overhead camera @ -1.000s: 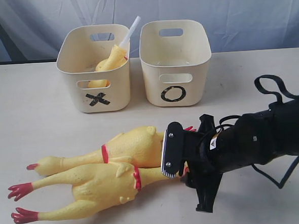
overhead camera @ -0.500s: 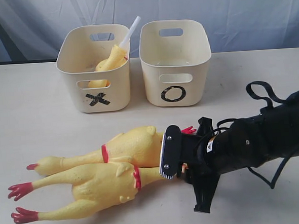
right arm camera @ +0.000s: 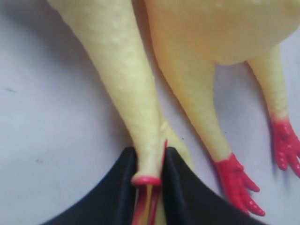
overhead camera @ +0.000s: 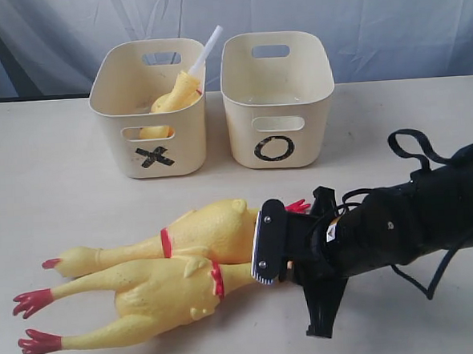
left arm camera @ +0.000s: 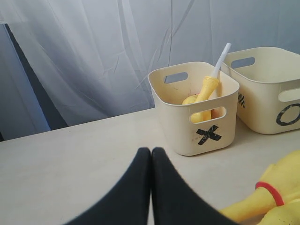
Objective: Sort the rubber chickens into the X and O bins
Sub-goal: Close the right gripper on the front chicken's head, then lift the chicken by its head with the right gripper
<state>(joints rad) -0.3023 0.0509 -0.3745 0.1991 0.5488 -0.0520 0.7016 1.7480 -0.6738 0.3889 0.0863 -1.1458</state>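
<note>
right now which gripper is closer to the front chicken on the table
Right. The right gripper is closed on the neck of the front chicken. The left gripper is shut, empty, and apart from it, touching nothing.

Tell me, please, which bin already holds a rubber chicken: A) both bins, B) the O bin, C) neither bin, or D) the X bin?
D: a yellow rubber chicken sticks up out of the X bin, while no chicken shows in the O bin.
</note>
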